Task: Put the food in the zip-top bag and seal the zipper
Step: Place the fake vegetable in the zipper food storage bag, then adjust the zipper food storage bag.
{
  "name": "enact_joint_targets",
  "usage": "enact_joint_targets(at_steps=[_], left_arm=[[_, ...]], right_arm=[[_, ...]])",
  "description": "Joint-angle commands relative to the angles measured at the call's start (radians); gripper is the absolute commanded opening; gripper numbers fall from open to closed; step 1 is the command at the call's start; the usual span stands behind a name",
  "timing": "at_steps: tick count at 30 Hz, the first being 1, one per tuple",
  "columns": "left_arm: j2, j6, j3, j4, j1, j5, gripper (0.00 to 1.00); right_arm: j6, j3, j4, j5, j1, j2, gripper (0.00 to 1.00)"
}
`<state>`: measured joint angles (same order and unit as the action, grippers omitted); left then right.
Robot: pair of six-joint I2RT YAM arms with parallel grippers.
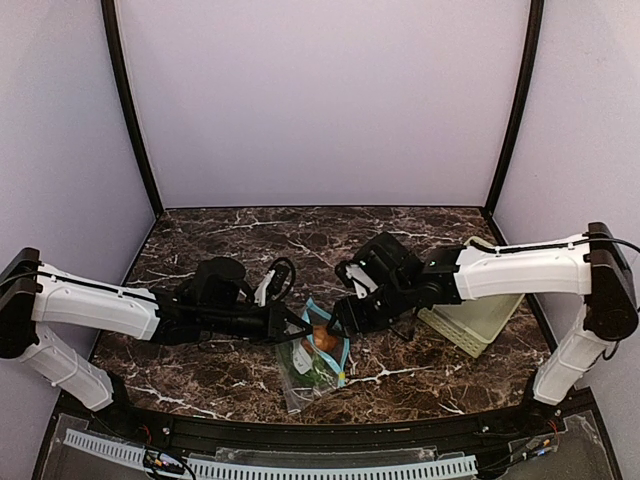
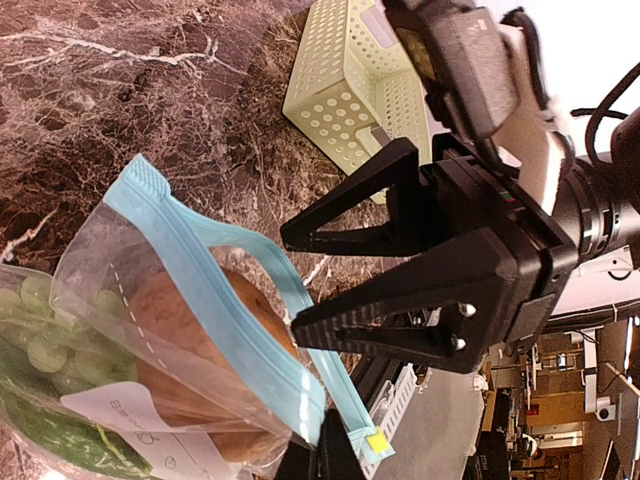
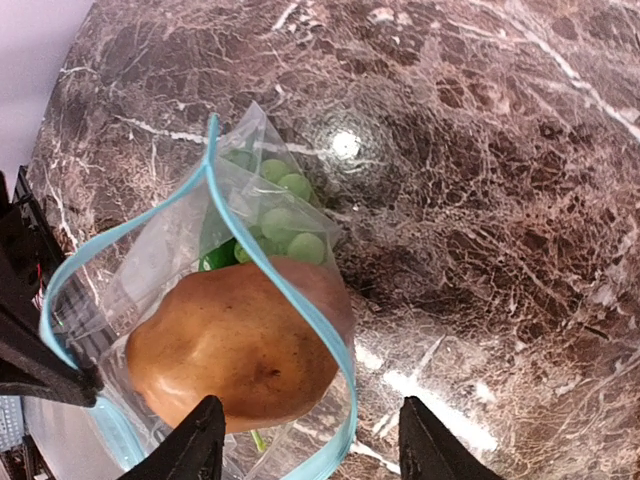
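The clear zip-top bag (image 1: 300, 385) lies near the table's front edge with its mouth open. The teal-blue zipper (image 3: 290, 290) loops around the brown-orange potato (image 3: 235, 350), which sits in the mouth. The bright green lumpy vegetable (image 3: 280, 215) lies deeper in the bag. My left gripper (image 2: 325, 452) is shut on the bag's zipper edge (image 2: 210, 300) and holds one side of the mouth up. My right gripper (image 3: 315, 440) is open and empty, with its fingers either side of the bag's free zipper edge, just above the bag. It also shows in the left wrist view (image 2: 290, 280).
A pale green slotted basket (image 1: 475, 318) stands on the right of the marble table, beneath the right arm. It also shows in the left wrist view (image 2: 350, 85). A white label (image 2: 120, 435) is on the bag's side.
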<state>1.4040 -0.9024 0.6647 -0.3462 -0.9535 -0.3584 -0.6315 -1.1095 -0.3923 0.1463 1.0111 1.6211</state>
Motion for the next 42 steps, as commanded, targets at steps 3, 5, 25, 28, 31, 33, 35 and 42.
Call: enact_joint_targets(at_steps=[3, 5, 25, 28, 31, 33, 35, 42], left_arm=[[-0.027, 0.008, -0.011, 0.009, -0.001, 0.002, 0.01], [-0.029, 0.008, -0.011, 0.011, -0.001, 0.003, 0.01], [-0.053, 0.086, 0.053, 0.152, 0.0, 0.038, 0.01], [-0.058, 0.162, 0.126, 0.277, -0.001, 0.058, 0.01], [-0.043, 0.206, 0.222, 0.334, 0.001, 0.073, 0.01], [-0.024, 0.225, 0.268, 0.368, 0.0, 0.071, 0.01], [0.0, 0.235, 0.302, 0.374, 0.001, 0.065, 0.01], [0.06, 0.244, 0.33, 0.352, 0.0, 0.054, 0.05]], right_arm=[[-0.023, 0.011, 0.005, -0.018, -0.016, 0.049, 0.48], [-0.027, 0.017, 0.008, -0.015, -0.021, 0.054, 0.44], [-0.025, -0.029, -0.025, 0.04, -0.026, -0.04, 0.0], [-0.028, -0.057, -0.046, 0.047, -0.02, -0.119, 0.0], [-0.042, -0.084, -0.08, 0.042, -0.012, -0.152, 0.0], [-0.064, -0.084, -0.086, 0.031, -0.002, -0.157, 0.0], [-0.1, -0.069, -0.086, 0.006, 0.008, -0.157, 0.0], [-0.28, 0.009, -0.053, -0.131, 0.023, -0.199, 0.0]])
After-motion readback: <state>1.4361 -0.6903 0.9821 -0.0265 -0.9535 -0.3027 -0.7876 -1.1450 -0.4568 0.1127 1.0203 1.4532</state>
